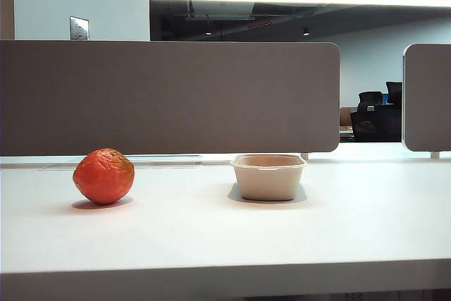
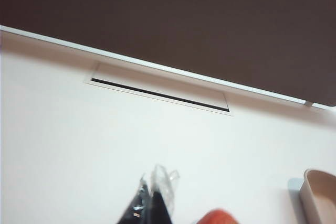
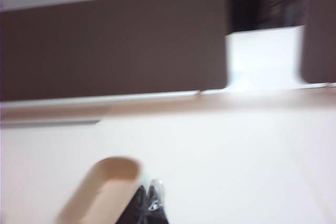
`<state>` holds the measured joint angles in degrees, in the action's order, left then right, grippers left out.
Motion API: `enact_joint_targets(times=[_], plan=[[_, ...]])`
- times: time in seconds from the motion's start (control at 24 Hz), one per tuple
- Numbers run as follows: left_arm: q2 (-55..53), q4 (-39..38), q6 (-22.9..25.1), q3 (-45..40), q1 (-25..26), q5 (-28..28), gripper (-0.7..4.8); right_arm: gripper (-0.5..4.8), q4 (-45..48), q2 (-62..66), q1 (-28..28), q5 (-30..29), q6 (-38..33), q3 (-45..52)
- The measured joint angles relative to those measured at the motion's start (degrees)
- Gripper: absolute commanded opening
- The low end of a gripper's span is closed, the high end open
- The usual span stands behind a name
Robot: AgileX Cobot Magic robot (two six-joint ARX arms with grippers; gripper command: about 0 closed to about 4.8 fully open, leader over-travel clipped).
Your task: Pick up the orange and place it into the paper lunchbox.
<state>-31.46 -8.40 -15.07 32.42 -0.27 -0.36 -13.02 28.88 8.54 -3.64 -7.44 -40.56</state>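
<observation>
on the white table [image 1: 211,237], seen from the exterior view, the orange [image 1: 103,175] sits left of centre, resting on the surface with its shadow just beneath it. it is nearly round, so no long axis shows; its skin is wrinkled and a darker greenish-brown patch faces up and to the right. the paper lunchbox [image 1: 268,176] stands upright to its right, well apart from it, open side up, with its longer side running across the view and its walls tapering toward the base. behind both runs a grey partition [image 1: 169,96], with a second panel [image 1: 427,96] at the far right.

neither arm shows in the exterior view. in the left wrist view the left gripper [image 2: 151,198] appears at the picture's edge, its dark fingers with clear pads pressed together and holding nothing. a sliver of the orange [image 2: 219,216] lies just beside it, and a corner of the lunchbox [image 2: 319,192] shows further off. a narrow slot [image 2: 157,95] lies in the table near the partition.

the right wrist view is blurred. the right gripper [image 3: 149,203] shows its fingers drawn together at the tips, with nothing between them. the rounded end of the lunchbox [image 3: 105,182] lies just beside it, its long side angled away from the gripper.
</observation>
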Motion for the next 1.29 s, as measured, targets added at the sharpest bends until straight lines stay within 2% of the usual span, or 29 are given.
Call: enact_joint_targets(times=[0.12,0.21,0.25,0.33,0.42,0.46,0.5,0.54,0.58,0.62,0.79,0.87,1.04,1.29], plan=[[-11.6,2.1,0.0,7.2,0.0,1.3,-0.06,-0.06,-1.1,7.0,0.1,-7.4,0.0,-6.9],[-15.3,1.8,0.0,9.5,-0.2,2.2,-0.06,-0.06,-2.1,9.9,0.3,-8.6,0.0,-10.8],[-22.0,1.4,0.0,13.0,-3.5,3.6,-0.06,-0.06,-8.1,12.3,2.8,-8.8,0.2,-14.8],[-25.3,1.1,0.0,14.8,-6.4,4.1,-0.06,-0.06,-11.3,13.1,6.5,-8.8,1.1,-15.4],[-30.1,1.4,0.0,16.3,-10.2,4.0,-0.06,-0.06,-14.0,13.1,11.9,-5.9,1.7,-15.4],[-33.0,1.2,0.2,16.3,-11.6,4.6,-0.06,-0.06,-16.2,13.1,17.1,-3.2,1.5,-15.4],[-33.6,1.2,0.7,16.3,-12.0,4.9,-0.06,-0.06,-16.6,13.1,18.3,-2.8,1.4,-15.4],[-34.2,1.3,1.5,16.3,-12.6,5.4,0.63,-0.06,-16.9,13.1,19.8,-2.5,1.3,-15.4],[-37.0,3.0,3.6,16.3,-15.0,6.7,3.01,-0.06,-17.6,13.1,23.2,-2.4,1.3,-15.4],[-39.1,3.9,4.8,16.3,-15.4,7.7,4.79,-0.06,-17.8,13.1,25.5,-2.4,1.3,-15.4],[-44.5,7.3,6.7,16.3,-16.5,8.3,4.79,-0.06,-18.1,13.1,29.7,0.9,1.3,-15.4],[-48.9,7.5,7.8,16.3,-16.5,8.4,4.79,-0.06,-19.8,13.3,32.5,6.2,1.1,-15.4],[-52.7,7.8,8.0,16.3,-16.4,8.1,4.79,-0.06,-22.7,13.4,35.1,10.4,1.0,-15.4],[-61.7,8.9,10.3,16.3,-16.5,7.8,4.79,-0.06,-23.0,13.4,36.2,11.5,0.2,-15.4]])
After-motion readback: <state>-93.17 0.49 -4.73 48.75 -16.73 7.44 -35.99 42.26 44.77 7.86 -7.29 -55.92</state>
